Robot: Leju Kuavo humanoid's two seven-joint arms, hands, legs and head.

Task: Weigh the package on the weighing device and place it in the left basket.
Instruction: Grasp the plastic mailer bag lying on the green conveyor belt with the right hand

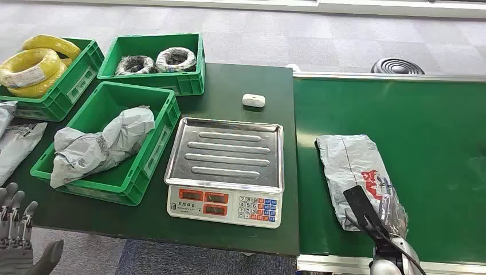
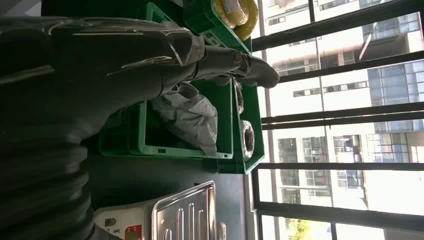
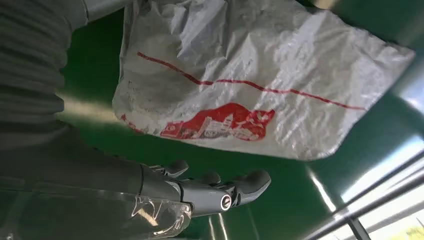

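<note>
Apparently empty right hand [image 3: 210, 192], fingers apart, just beside the package [image 3: 250, 75] on the belt [image 3: 100, 75]

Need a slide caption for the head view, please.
Right hand reaches over the grey package on the green conveyor; scale pan bare, left basket already holds one parcel.

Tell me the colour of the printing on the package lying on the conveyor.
Red, on a grey-white package; the right wrist view shows it best.

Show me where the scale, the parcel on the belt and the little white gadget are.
scale [image 1: 224, 153], head view, middle of its steel pan.
parcel [image 1: 348, 160], head view, its plain grey upper half.
white gadget [image 1: 253, 100], head view, its top.
</note>
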